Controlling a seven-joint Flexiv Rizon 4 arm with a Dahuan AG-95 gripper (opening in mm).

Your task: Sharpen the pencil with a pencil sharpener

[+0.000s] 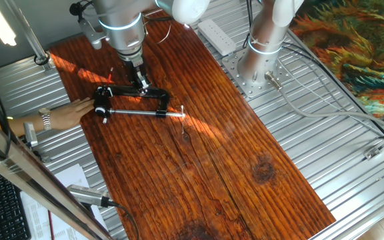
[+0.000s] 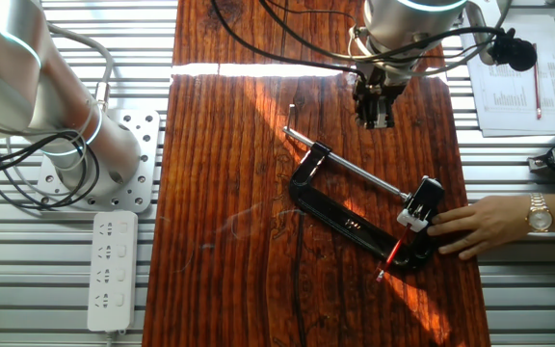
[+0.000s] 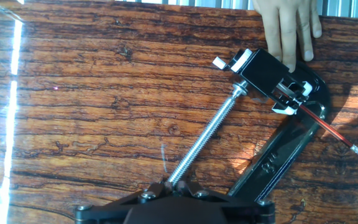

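Pencil (image 3: 328, 127) lies in the sharpener, clear of the gripper (image 2: 375, 118), whose opening is unclear.

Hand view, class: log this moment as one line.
claw: above board, holding nothing | pencil: in pencil sharpener | C-clamp: flat | person's hand: on clamp

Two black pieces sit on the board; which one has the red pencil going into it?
The small pencil sharpener block at the screw rod's tip, beside the person's hand. The pencil enters it; the large C-shaped clamp merely grips it.
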